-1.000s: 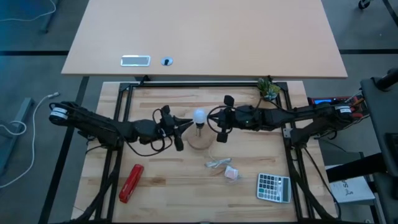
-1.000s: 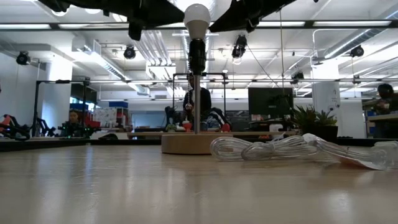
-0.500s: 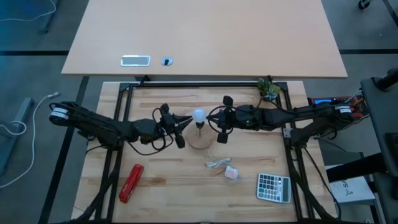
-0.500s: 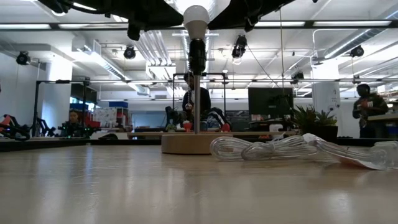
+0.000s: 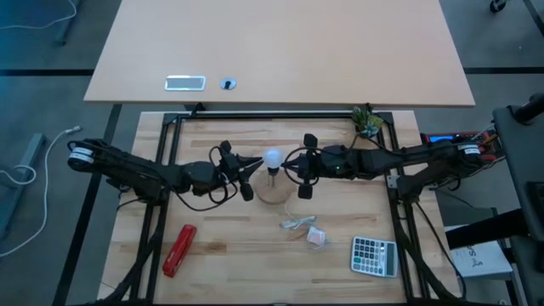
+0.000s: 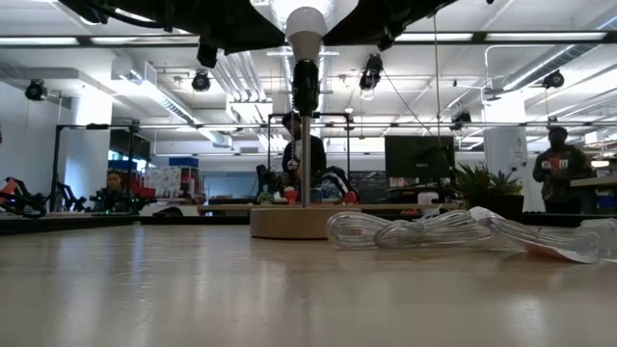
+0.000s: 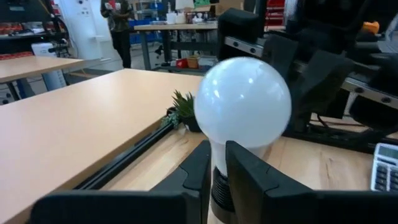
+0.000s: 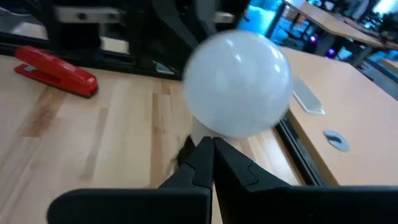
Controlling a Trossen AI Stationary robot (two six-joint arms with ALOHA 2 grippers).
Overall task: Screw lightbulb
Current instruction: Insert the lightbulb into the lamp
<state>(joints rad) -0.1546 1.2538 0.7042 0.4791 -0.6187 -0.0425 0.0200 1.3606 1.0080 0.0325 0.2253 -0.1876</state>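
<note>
- The lightbulb (image 5: pixel 272 157) is standing upright on a stem over the round wooden disc (image 5: pixel 274 190), near the middle of the worktop (image 5: pixel 221 246).
- The left claw (image 5: pixel 252 165) is sitting at the bulb's nine o'clock, its fingers (image 7: pixel 202 168) slightly apart with nothing between them.
- The right claw (image 5: pixel 292 164) is waiting at three o'clock, pressed fully together, holding nothing.

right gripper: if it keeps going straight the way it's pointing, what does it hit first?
Most likely the lightbulb. The right gripper, jaws shut, points across the table at the lamp; in its wrist view the bulb sits just past the tips. Depth is unclear, so it may meet the neck just below the globe instead.
</note>
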